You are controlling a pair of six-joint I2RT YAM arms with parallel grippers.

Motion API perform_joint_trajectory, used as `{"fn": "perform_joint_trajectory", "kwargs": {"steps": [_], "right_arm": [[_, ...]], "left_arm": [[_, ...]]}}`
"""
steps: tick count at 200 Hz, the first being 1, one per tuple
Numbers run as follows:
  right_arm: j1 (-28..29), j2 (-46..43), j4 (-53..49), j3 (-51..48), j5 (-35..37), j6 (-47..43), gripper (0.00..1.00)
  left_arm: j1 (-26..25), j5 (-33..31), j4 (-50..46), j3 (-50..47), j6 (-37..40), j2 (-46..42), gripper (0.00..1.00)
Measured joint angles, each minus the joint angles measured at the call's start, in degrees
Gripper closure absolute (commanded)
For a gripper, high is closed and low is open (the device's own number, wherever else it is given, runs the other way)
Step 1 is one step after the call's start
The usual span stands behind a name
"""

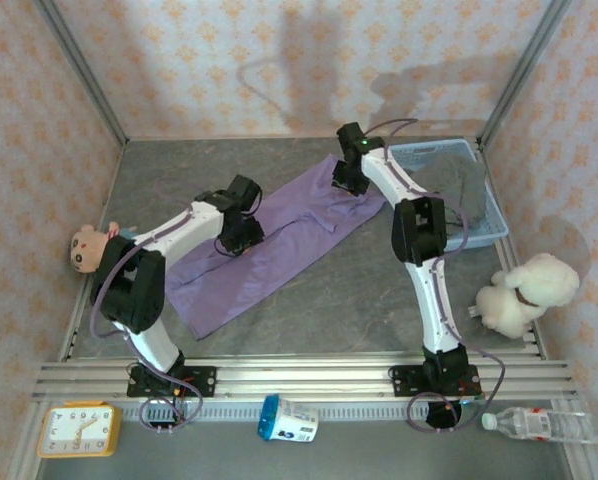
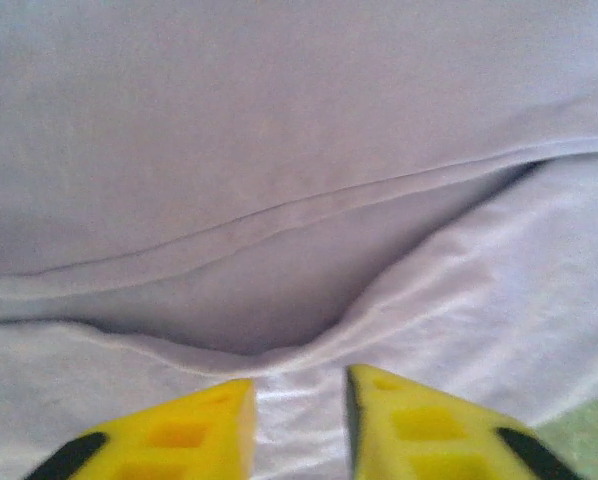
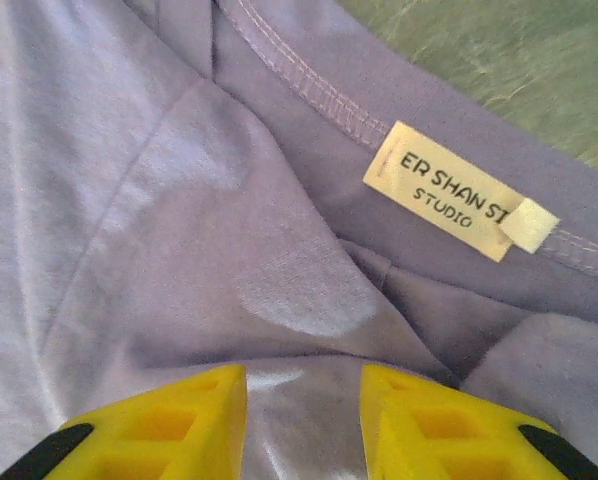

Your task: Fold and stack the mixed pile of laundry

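The lilac-purple shirt (image 1: 279, 250) lies spread out in a long diagonal band on the grey table (image 1: 359, 300). My left gripper (image 1: 241, 238) is down on its middle. In the left wrist view that gripper (image 2: 299, 385) has its yellow fingers (image 2: 204, 425) part open over puckered shirt cloth (image 2: 279, 120). My right gripper (image 1: 351, 182) is at the shirt's far end. In the right wrist view it (image 3: 304, 375) is part open over cloth (image 3: 179, 200) just below the collar seam and its cream label (image 3: 449, 190). The grey-brown trousers (image 1: 461, 185) lie in the basket.
The light blue mesh basket (image 1: 434, 148) stands at the back right. A white plush toy (image 1: 524, 290) sits at the right edge and a small plush (image 1: 89, 248) at the left. A clock (image 1: 77, 430), a cup (image 1: 287, 420) and a bottle (image 1: 539, 425) lie beyond the front rail.
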Motion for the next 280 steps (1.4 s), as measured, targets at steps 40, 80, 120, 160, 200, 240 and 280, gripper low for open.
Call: {"fn": "perform_joint_trajectory", "kwargs": {"steps": [40,80,120,160,200,240,280], "right_arm": [[1.99,-12.22,4.68,-16.48,-2.19,3.19,0.66],[7.48,-17.9,11.72,-26.62,-4.52,10.49,0.66],[7.69,-17.2,16.2,-31.5,-5.33,19.1,0.66],[5.77,-14.19,20.17,-32.15,-6.86,26.14,0.67],[3.34,-7.21,20.31,-21.51,-10.29,26.97,0.67],[1.2,6.03,14.71,1.44,-12.94,22.05,0.66],[-0.22,12.46,11.47,13.46,-17.53,18.16,0.59]], "left_arm": [[3.02,-1.92,-1.79,3.39,5.86,-0.74,1.0],[8.37,-4.33,-2.32,3.39,9.57,1.75,1.0],[10.86,-5.55,-2.34,3.39,11.56,7.91,1.0],[10.69,-3.61,-1.7,0.07,10.82,9.66,1.0],[8.44,-0.11,1.29,-3.76,6.05,8.37,1.0],[-0.57,3.89,4.35,-4.81,-2.08,7.69,1.0],[-8.59,7.39,5.66,-3.61,-9.4,7.69,1.0]]}}
